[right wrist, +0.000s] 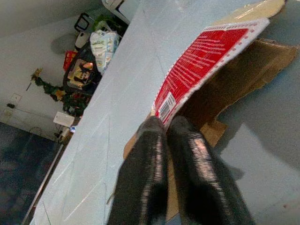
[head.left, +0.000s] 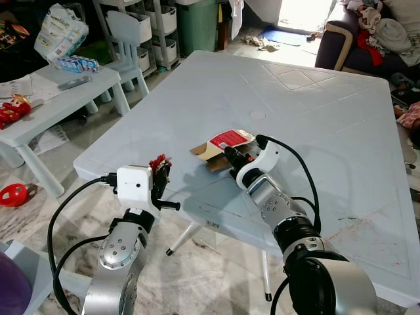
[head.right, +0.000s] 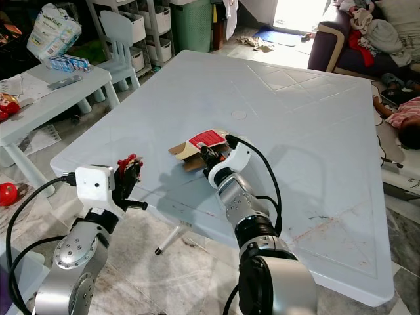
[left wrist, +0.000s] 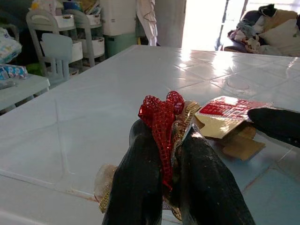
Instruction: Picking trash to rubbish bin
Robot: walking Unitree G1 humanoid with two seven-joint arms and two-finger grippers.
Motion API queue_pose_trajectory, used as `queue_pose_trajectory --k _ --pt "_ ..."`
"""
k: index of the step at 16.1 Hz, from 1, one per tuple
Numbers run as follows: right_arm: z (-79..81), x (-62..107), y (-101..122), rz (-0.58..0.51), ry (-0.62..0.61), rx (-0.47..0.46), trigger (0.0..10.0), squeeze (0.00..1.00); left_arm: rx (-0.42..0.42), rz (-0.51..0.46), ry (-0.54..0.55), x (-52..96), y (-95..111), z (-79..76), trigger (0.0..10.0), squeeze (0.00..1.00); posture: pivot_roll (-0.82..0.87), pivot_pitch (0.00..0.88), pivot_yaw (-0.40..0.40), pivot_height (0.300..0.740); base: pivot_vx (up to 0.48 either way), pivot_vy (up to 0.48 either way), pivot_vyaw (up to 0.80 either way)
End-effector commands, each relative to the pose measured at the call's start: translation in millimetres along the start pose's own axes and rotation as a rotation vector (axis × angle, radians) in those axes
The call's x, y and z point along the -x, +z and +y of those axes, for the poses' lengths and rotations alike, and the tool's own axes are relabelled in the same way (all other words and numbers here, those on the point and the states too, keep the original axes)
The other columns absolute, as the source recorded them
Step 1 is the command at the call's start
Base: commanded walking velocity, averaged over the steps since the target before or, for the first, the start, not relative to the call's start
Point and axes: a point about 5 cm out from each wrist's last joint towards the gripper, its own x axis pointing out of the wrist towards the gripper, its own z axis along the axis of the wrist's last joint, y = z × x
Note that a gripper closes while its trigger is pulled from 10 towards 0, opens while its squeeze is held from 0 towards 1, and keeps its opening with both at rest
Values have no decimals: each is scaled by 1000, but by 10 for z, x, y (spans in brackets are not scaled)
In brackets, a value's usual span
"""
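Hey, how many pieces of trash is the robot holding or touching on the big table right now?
2: a red ribbon scrap pinched in the left gripper at the table's near edge, and a flattened red cardboard box gripped by the right gripper.

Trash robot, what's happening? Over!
Left gripper shut on red ribbon. Right gripper pinching torn cardboard box on table. Purple bin partly seen at lower left.

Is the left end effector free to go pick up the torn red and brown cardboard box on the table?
Probably not yet. The left end effector is shut on a red mesh ribbon, and the right end effector already pinches the cardboard box at its edge.
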Motion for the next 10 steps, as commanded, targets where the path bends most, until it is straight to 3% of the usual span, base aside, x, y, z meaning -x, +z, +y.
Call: queue_pose_trajectory --k 1,7,10 --pt "-100 38 -189 62 -55 -51 0 0 2 -3 -15 -18 18 -11 0 0 85 61 11 740 0 0 0" --pt "-83 26 122 -43 -17 41 0 0 -13 -30 -8 -134 58 23 0 0 72 21 18 740 0 0 0" --pt "-30 53 342 -125 28 175 0 0 -30 -68 25 -195 121 70 0 0 65 6 17 740 0 0 0"
